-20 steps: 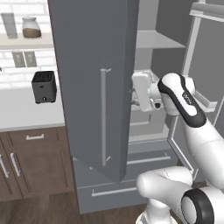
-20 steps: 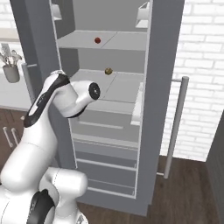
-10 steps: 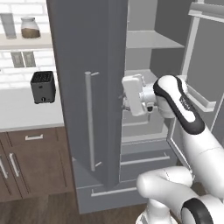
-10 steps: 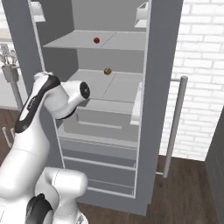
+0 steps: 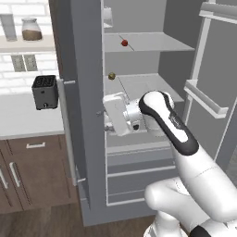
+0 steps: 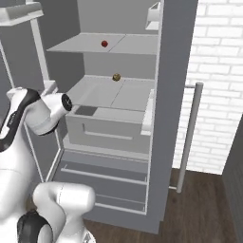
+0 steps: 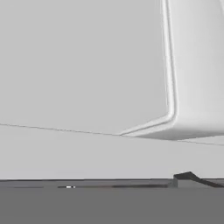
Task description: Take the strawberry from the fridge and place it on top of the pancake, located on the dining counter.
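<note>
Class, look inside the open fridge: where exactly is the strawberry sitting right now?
The strawberry rests on the fridge's upper inner shelf, one shelf above the small brownish-olive ball; the right base view shows it there too.

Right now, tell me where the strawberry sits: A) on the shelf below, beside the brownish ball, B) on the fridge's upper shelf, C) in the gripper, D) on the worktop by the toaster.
B: the strawberry rests on the upper shelf of the fridge, one shelf above the brownish ball.

Flat, even, shadowless rendered light
</note>
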Motion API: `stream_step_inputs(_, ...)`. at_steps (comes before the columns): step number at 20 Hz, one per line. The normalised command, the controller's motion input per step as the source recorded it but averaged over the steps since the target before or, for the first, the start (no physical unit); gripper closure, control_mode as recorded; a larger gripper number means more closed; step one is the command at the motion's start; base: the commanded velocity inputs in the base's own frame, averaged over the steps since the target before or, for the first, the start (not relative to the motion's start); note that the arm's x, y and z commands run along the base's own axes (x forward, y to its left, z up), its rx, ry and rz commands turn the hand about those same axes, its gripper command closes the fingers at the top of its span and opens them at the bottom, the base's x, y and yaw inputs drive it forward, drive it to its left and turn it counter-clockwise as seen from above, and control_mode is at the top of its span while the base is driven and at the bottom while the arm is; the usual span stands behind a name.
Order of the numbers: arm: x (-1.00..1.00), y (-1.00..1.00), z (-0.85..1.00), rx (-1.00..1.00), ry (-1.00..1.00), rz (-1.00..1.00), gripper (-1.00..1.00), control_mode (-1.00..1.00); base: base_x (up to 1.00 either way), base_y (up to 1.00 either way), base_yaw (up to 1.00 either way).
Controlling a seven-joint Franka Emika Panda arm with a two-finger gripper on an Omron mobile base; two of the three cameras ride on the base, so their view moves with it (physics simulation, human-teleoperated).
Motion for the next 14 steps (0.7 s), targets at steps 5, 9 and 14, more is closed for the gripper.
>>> stream_step_inputs(5,-0.06,1.00,-0.31,-0.03,0.01,0.15,-1.00,-1.00,0.00,0.00,0.00)
stream_step_inputs(9,-0.30,0.58,-0.01,0.00,0.00,0.08,-1.00,-1.00,0.00,0.00,0.00)
stream_step_inputs(14,-0.68,-0.44,0.00,0.00,-0.02,0.01,-1.00,-1.00,0.00,0.00,0.00)
